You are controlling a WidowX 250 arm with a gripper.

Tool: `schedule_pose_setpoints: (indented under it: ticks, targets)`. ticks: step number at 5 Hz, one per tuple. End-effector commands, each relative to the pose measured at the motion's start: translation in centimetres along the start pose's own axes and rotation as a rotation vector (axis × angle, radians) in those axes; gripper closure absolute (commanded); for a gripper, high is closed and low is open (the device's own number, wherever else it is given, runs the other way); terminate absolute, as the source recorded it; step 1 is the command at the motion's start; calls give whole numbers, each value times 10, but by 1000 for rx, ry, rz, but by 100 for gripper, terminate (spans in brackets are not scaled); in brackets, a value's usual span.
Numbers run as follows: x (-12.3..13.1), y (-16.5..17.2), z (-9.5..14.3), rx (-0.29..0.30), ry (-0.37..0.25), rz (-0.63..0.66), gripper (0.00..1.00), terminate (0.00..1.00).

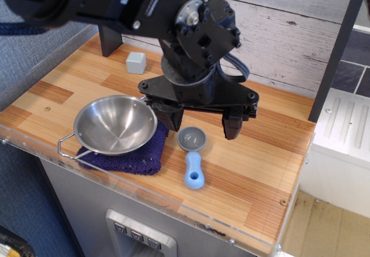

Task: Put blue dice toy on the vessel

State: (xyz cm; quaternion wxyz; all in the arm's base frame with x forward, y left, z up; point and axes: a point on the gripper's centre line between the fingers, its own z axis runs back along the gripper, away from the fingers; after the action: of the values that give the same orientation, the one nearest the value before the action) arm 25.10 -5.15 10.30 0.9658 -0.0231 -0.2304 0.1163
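The gripper hung with its jaws spread wide and empty, low over the table just above the scoop, so the task looked to be at its first step, the reach for the cube. The cube sat untouched toward the back of the table, well apart from the gripper and behind the bowl, which rested empty on the purple cloth. The next move would likely call for swinging back and left over the cube, then descending to straddle it before closing.
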Motion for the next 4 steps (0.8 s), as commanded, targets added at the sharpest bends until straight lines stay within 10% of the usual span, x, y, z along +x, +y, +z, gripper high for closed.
schedule_pose_setpoints:
  ticks: [1, 4]
  targets:
    - [0, 0, 0, 0, 0, 0, 0, 0]
    - [58, 52, 2, 22, -45, 44, 0, 0]
